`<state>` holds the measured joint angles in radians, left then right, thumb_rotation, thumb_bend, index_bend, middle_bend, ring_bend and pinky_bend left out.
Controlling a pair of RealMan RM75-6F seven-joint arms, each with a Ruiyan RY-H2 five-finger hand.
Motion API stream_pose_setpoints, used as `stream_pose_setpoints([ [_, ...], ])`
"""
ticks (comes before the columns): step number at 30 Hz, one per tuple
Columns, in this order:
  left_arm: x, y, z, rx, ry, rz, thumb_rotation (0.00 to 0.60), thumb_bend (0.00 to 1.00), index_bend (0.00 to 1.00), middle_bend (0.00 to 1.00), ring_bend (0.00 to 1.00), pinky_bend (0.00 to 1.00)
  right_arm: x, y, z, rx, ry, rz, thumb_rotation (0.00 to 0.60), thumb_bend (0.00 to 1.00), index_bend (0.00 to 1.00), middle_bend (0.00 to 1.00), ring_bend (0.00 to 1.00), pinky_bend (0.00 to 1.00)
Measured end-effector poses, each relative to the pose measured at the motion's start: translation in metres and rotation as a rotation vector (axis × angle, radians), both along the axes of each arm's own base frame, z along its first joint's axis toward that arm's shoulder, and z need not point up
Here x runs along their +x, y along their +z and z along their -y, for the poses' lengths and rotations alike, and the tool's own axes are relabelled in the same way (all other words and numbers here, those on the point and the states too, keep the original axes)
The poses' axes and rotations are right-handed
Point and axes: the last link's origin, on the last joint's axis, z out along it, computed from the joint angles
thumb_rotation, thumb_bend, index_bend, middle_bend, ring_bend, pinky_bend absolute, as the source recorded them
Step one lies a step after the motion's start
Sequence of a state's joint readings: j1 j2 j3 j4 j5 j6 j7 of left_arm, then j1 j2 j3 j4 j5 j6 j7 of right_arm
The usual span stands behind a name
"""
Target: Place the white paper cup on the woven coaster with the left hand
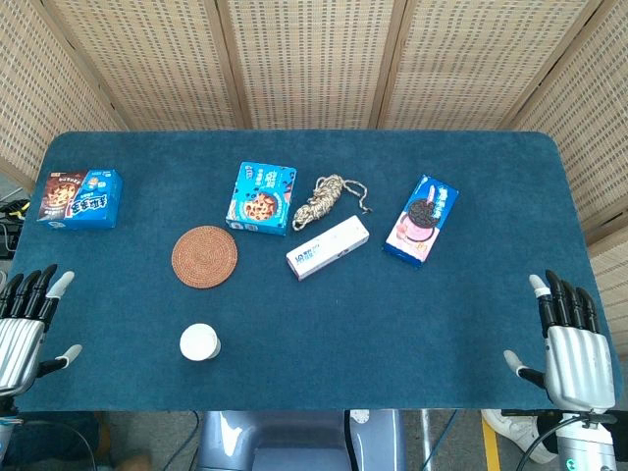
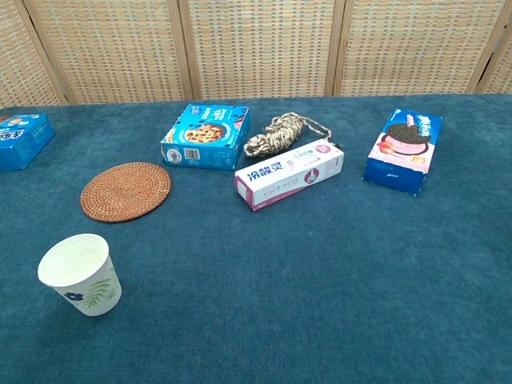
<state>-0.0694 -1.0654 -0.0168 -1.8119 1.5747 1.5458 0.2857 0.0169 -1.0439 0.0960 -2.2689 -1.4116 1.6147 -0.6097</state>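
Observation:
The white paper cup (image 1: 199, 342) (image 2: 81, 274) stands upright near the table's front edge, left of centre, with a blue flower print on its side. The round woven coaster (image 1: 204, 256) (image 2: 126, 190) lies flat a short way behind it, bare. My left hand (image 1: 26, 324) hovers at the front left corner, fingers apart and holding nothing, well left of the cup. At the front right corner my right hand (image 1: 567, 343) is likewise spread and holds nothing. Neither hand shows in the chest view.
On the blue table (image 1: 422, 334) lie a blue cookie box (image 1: 264, 197) behind the coaster, a coil of rope (image 1: 327, 199), a white toothpaste box (image 1: 328, 247), an Oreo box (image 1: 421, 221) and another snack box (image 1: 80, 198) at far left.

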Motion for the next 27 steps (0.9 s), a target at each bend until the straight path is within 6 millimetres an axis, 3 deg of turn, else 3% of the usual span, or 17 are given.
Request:
stream_pose_setpoints([
  [16, 0.009, -0.014, -0.002, -0.056, -0.049, -0.027, 0.6, 0.0, 0.0, 0.0, 0.0, 0.0, -0.006, 0.001, 0.001, 0.009, -0.019, 0.014, 0.6, 0.0, 0.04, 0.0, 0.0, 0.0],
  [21, 0.022, -0.038, -0.012, -0.183, -0.161, -0.057, 0.6, 0.0, 0.0, 0.0, 0.0, 0.01, -0.008, 0.005, 0.001, 0.0, -0.023, 0.021, 0.6, 0.0, 0.04, 0.0, 0.0, 0.0],
  [27, 0.035, -0.081, -0.034, -0.346, -0.321, -0.152, 0.6, 0.0, 0.0, 0.0, 0.0, 0.11, -0.008, 0.004, 0.002, 0.007, -0.025, 0.016, 0.6, 0.0, 0.04, 0.0, 0.0, 0.0],
])
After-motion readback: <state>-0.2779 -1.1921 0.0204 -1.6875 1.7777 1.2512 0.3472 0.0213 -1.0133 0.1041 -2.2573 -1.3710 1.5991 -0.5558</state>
